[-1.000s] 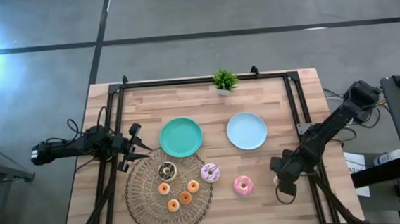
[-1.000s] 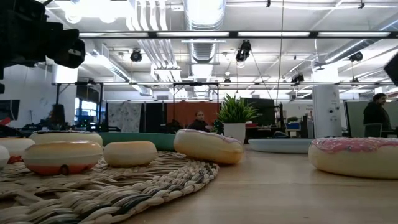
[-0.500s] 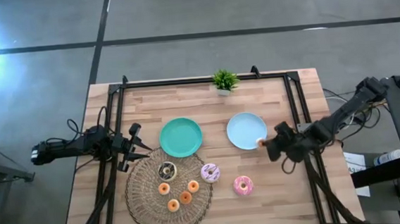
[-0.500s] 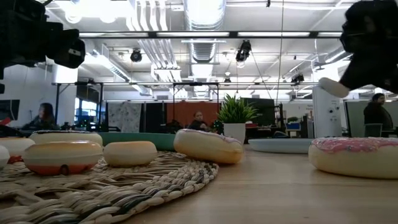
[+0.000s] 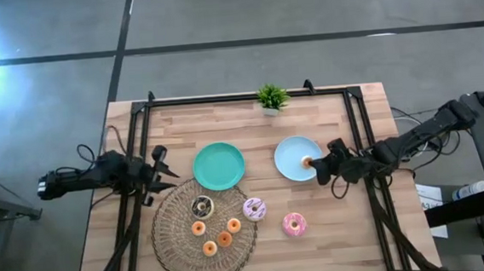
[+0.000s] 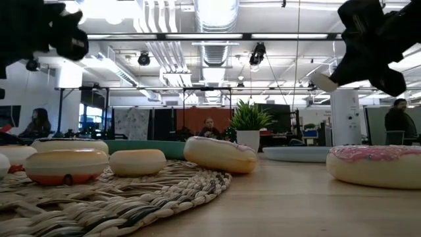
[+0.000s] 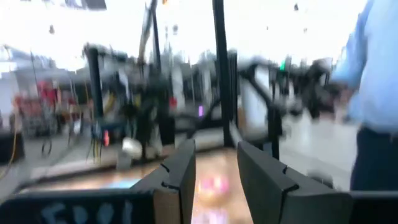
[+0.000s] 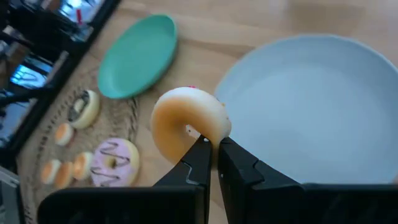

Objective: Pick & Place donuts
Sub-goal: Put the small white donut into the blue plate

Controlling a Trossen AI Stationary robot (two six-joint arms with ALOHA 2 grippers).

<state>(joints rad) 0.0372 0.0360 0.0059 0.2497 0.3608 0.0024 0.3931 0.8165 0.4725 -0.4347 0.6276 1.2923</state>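
My right gripper (image 5: 316, 165) is shut on a tiny pale-orange donut (image 8: 188, 121) and hangs over the right rim of the light-blue plate (image 5: 295, 157). In the low view it shows high at the right (image 6: 358, 49) with the donut (image 6: 323, 81) below it. My left gripper (image 5: 160, 167) is rising, part open, at the woven mat's far-left rim, touching nothing. The dark brown donut (image 5: 202, 207) and several tiny orange ones (image 5: 224, 238) lie on the mat (image 5: 177, 242). The pale sprinkled donut (image 5: 254, 208) sits at the mat's right rim. The bright pink donut (image 5: 293, 224) lies on the bare wood. My right gripper pinches the tiny donut by its ring wall (image 8: 205, 132) between the two fingertips (image 8: 200, 155). The fingers come slanting down from the table's right side. The donut is lifted clear and stands on edge, its hole showing, above the light-blue plate's rim (image 8: 230, 81).
A teal plate (image 5: 218, 165) lies left of the light-blue one, just beyond the mat. A small potted plant (image 5: 271, 97) stands at the far edge. A dark metal frame (image 5: 354, 119) runs along the table's sides. Bare wood lies right of the bright pink donut.
My right gripper, shut on the tiny donut, has risen from the table's near right part beside the bright pink donut and travelled toward the far edge and leftward, ending over the light-blue plate's right rim. The donuts on the mat and table have stayed put.
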